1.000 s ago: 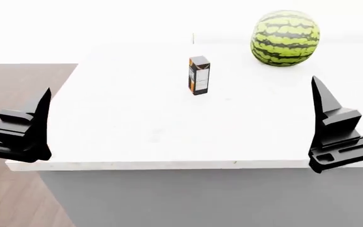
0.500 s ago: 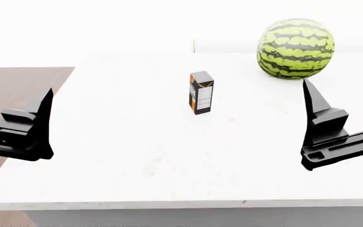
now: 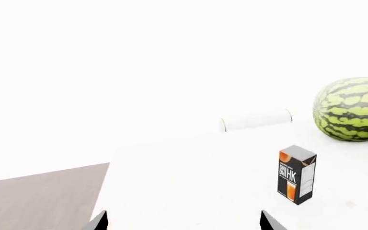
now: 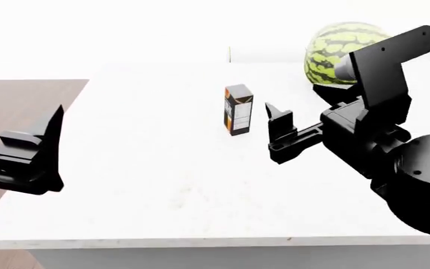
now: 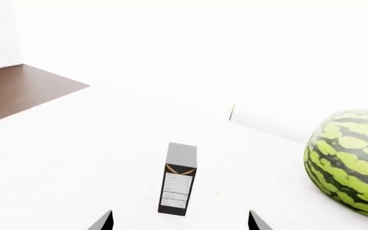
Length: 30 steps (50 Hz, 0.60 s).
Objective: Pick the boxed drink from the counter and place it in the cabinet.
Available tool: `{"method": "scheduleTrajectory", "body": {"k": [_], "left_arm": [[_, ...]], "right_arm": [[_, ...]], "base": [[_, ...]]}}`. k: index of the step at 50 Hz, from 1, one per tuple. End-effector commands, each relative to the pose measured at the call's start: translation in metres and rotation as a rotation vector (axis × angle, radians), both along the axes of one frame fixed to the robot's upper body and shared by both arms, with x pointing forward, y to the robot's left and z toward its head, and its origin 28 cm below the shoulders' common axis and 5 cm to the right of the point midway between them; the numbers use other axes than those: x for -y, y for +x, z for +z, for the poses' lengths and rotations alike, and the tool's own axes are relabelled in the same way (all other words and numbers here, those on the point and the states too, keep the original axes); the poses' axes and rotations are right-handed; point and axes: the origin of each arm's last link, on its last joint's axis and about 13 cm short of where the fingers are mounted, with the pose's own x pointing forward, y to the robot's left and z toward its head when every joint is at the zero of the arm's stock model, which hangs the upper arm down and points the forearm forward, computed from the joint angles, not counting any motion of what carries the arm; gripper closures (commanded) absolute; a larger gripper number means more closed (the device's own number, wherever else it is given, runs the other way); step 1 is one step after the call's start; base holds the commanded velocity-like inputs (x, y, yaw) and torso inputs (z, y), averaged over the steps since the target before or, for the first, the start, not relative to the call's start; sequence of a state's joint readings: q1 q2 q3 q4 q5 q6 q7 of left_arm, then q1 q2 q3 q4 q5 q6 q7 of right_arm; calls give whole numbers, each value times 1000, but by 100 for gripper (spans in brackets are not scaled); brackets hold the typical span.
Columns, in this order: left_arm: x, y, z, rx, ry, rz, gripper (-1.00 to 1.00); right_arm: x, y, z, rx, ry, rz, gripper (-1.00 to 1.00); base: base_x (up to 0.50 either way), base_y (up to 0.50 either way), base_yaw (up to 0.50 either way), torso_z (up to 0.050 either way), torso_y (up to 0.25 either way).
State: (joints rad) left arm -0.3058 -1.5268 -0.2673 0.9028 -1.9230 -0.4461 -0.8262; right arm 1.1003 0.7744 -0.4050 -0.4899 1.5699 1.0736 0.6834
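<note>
**Orange-fronted carton within reach, and easy to knock over**

Orange and black on its front, grey on top, the boxed drink (image 4: pixel 237 110) stands upright out on the white worktop (image 4: pixel 163 185), just ahead of the right fingers (image 4: pixel 276 129) and not touching them. From the right wrist camera it sits between the two fingertips (image 5: pixel 101 221) but well beyond them, with bare worktop in the gap. Those fingers are spread wide and hold nothing. The left fingers (image 4: pixel 40 151) hover off by the near-left edge, well away from the carton; they are empty too, and the left wrist view shows two tips set apart.

My worry is the carton's shape: tall, narrow and probably light. If one finger meets it before the other, I'd expect it to tip or skid rather than sit still for the squeeze. A tip catching the top edge on the way in would topple it. The watermelon (image 4: pixel 342 47) lies behind the right arm, and a wide swing there could nudge it.

By my count: one boxed drink, one watermelon, one worktop, two sets of fingers. A grey cabinet base shows in the head view.
</note>
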Motion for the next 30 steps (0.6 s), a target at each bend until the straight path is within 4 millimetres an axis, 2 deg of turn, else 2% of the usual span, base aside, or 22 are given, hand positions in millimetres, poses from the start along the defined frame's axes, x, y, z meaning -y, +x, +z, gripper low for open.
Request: {"method": "scheduleTrajectory", "body": {"k": [1,17,30], "left_arm": [[2,-1,0,-1,-1,-2,-100],[2,-1,-1,0,-7,2,-100],[1,2,-4,-2,-12,2,-100]], "right_arm": [[-14,44,-21,-67,11,65,-100],[-15,87,-50,-105,26,43,-100],[-19,112,-60,-110,38,40,-100]], "base": [[0,0,0,0,0],[0,0,0,0,0],[0,0,0,0,0]]}}
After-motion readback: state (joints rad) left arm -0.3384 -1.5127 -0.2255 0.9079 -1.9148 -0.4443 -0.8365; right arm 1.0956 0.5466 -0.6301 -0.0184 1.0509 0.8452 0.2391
